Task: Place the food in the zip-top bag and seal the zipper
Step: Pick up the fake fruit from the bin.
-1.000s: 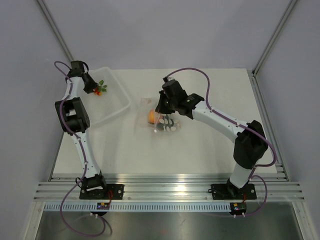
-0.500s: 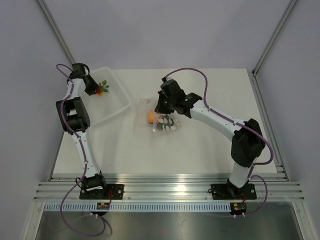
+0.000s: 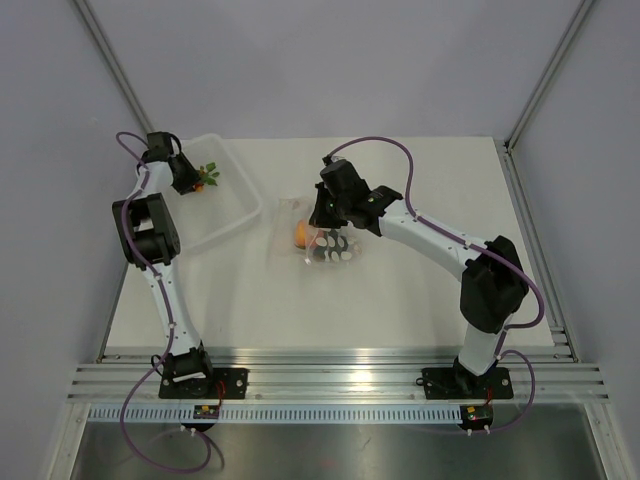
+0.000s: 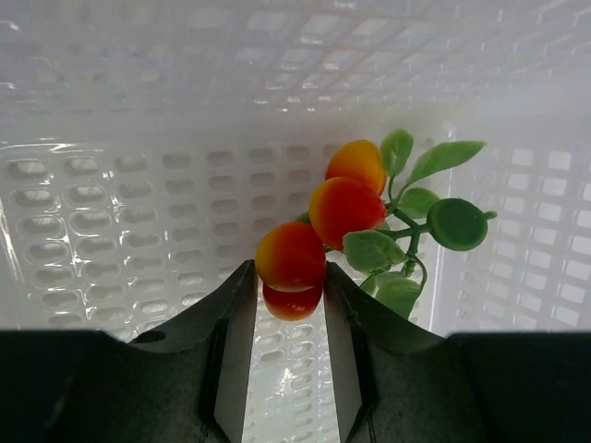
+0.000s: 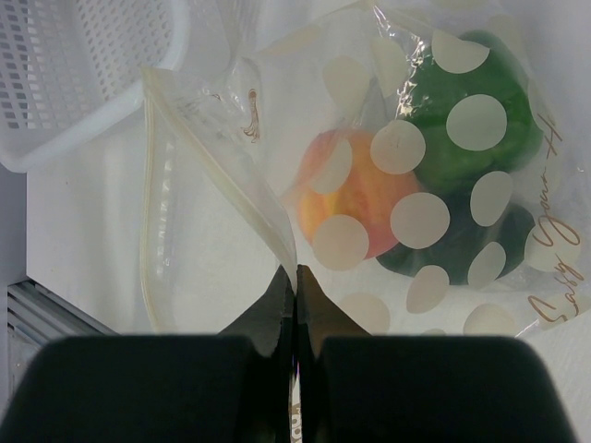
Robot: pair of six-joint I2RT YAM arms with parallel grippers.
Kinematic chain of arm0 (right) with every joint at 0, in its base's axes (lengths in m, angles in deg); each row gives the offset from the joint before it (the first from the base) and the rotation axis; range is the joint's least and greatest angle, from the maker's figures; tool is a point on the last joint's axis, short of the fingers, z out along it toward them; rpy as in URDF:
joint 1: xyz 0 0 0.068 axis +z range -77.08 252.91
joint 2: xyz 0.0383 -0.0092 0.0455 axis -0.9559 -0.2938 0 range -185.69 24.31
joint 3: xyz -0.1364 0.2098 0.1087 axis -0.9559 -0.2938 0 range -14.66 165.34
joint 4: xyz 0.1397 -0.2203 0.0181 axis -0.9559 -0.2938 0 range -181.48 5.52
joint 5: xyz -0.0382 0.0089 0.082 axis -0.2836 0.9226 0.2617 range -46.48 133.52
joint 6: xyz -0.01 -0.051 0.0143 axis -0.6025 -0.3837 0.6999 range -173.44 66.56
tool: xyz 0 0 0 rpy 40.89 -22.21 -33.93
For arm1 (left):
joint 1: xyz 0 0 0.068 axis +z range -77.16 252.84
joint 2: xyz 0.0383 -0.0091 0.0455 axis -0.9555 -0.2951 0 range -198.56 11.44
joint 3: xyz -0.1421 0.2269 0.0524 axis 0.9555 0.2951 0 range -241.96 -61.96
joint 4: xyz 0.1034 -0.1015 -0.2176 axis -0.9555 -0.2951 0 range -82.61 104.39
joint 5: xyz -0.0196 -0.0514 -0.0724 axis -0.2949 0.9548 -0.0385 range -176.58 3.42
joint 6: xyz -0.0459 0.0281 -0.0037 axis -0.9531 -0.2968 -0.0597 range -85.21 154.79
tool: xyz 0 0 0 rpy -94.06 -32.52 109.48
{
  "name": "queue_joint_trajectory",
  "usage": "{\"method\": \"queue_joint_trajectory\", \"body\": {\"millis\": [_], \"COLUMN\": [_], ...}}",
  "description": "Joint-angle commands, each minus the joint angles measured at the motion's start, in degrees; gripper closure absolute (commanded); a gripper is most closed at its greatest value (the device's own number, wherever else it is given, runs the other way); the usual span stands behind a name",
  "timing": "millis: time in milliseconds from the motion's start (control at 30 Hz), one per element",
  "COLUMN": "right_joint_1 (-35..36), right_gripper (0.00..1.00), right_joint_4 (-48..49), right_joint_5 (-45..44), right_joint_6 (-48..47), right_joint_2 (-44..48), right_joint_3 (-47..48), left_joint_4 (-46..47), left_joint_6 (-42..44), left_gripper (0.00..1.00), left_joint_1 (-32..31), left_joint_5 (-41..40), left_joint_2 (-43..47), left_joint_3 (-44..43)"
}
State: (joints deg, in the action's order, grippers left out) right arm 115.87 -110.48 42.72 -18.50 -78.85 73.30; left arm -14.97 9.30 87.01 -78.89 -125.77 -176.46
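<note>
Tray sits at the far left of the table, seen from overhead. Over it the left gripper is closing on the red-and-green sprig at its tip. From up here I cannot tell whether the sprig touches the tray floor. Mid-table lies the bag, just right of the tray. The peach shows orange through the film. The right gripper comes down onto the bag's far part and hides it, and the dark shape beneath the dots is hard to read.

Left wrist view: both fingers are closing around the sprig's lowest red fruit. The other fruits and the leaves stick out above them. White lattice fills the background, and the gripper's dark body blocks the bottom of the picture.

Right wrist view: the fingertips are pressed tight together, pinching a fold of the bag's film. The peach and the green lump lie side by side inside, touching, half masked by white dots. The zipper runs down the left as a pale strip, and one lip is pulled away from it toward the fingertips, so the mouth gapes. The bag's right edge and its printed script are cut off. The near end is hidden behind the gripper body. A tray corner shows at the upper left.
</note>
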Motion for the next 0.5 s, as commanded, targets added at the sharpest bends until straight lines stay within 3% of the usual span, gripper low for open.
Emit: {"method": "queue_joint_trajectory", "body": {"millis": [0, 300, 467], "right_joint_1": [0.37, 0.37, 0.37], "right_gripper": [1.00, 1.00, 1.00], "right_joint_4": [1.04, 0.95, 0.95], "right_joint_5": [0.18, 0.18, 0.18], "right_joint_6": [-0.31, -0.04, 0.13], "right_joint_2": [0.06, 0.06, 0.32], "right_joint_3": [2.30, 2.30, 2.04], "left_joint_4": [0.62, -0.08, -0.87], "left_joint_6": [1.15, 1.68, 2.47], "left_gripper": [0.63, 0.65, 0.88], "left_joint_1": [-0.73, -0.81, -0.90], "left_joint_5": [1.20, 0.93, 0.84], "left_joint_2": [1.59, 1.68, 3.08], "left_joint_3": [0.24, 0.15, 0.59]}}
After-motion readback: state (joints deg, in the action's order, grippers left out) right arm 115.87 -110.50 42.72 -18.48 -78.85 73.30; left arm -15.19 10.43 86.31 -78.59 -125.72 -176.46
